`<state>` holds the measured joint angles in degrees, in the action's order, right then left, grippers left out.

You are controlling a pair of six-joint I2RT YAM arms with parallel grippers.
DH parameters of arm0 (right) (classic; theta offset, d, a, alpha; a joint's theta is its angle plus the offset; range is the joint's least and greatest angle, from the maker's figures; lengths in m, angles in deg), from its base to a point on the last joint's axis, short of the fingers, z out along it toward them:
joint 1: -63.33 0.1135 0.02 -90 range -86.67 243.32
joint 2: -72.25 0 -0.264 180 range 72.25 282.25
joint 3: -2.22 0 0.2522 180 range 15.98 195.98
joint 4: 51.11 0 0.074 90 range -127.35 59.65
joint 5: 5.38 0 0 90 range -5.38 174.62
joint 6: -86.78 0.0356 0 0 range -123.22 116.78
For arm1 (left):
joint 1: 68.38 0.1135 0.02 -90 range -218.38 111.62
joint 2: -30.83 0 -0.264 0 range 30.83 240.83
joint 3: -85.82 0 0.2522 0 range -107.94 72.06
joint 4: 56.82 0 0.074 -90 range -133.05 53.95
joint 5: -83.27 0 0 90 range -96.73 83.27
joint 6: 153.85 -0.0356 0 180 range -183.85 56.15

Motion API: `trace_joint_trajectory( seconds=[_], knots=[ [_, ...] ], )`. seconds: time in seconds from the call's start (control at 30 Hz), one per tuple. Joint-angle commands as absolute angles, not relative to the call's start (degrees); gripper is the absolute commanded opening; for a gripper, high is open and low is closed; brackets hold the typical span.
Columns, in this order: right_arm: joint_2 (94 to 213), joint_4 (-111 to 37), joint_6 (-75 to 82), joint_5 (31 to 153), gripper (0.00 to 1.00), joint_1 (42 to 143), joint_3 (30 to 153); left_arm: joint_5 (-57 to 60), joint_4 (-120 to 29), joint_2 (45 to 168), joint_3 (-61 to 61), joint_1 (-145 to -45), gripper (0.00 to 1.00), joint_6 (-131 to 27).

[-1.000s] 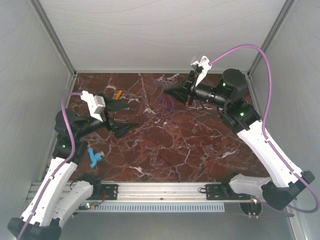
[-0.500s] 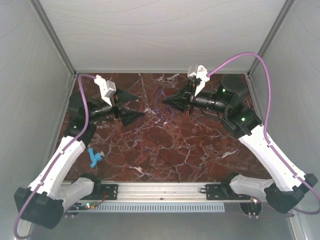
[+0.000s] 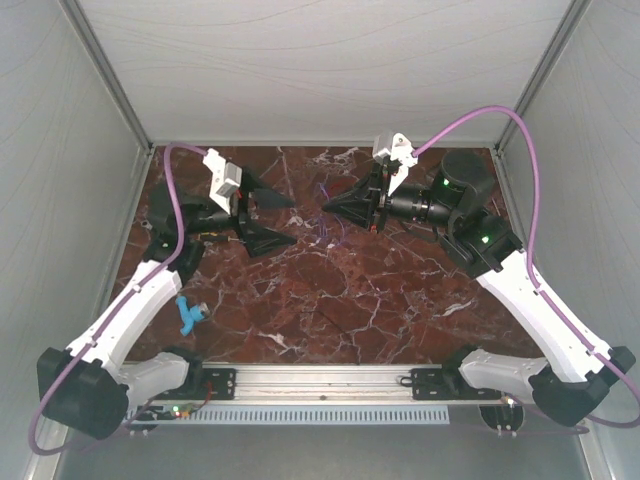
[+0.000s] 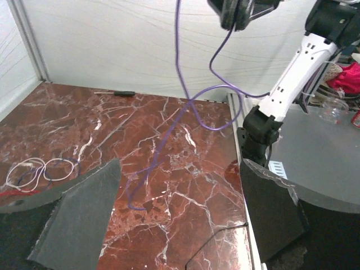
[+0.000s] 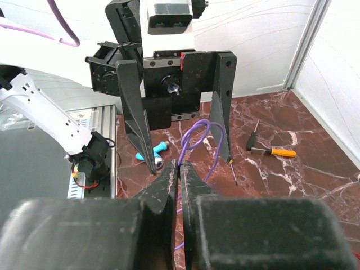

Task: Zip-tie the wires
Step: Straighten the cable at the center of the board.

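Above the table (image 3: 380, 300), left claw (image 3: 291, 221) spread, swung nearer right claw (image 3: 326, 207) pinching wires (image 5: 204, 121).

Table (image 3: 350, 290) red-brown marble w/ white veins; wires (image 4: 188, 104) purple, white & red; tool handle (image 5: 280, 152) yellow-orange.
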<state>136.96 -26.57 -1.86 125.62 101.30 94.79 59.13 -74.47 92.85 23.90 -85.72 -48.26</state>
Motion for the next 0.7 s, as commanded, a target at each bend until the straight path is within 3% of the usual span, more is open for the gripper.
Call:
trace_joint_trajectory(
  seconds=[0.0, 0.27, 0.3, 0.33, 0.43, 0.67],
  knots=[
    [136.12, -28.82, -2.08, 126.62, 0.00, 101.83, 94.56, 63.13, -82.40, 93.41, 23.16, -86.91, 0.85, -46.16],
    [135.88, -29.53, -2.01, 127.06, 0.00, 101.88, 94.73, 51.52, -70.91, 95.16, 19.18, -89.26, 0.86, -57.93],
    [135.88, -29.73, -1.85, 127.29, 0.00, 101.91, 94.66, 51.67, -70.84, 95.68, 18.88, -89.26, 0.81, -58.11],
    [135.96, -30.00, -1.72, 127.46, 0.00, 101.91, 94.58, 52.37, -71.09, 96.30, 18.62, -89.30, 0.71, -57.94],
    [136.22, -30.60, -1.18, 126.50, 0.00, 102.00, 94.47, 56.53, -70.15, 97.51, 17.28, -89.30, 0.00, -57.51],
    [135.71, -26.95, -0.39, 99.89, 0.00, 101.82, 94.30, 47.29, -57.96, 90.38, 16.94, -89.48, 0.00, -65.62]
  ],
)
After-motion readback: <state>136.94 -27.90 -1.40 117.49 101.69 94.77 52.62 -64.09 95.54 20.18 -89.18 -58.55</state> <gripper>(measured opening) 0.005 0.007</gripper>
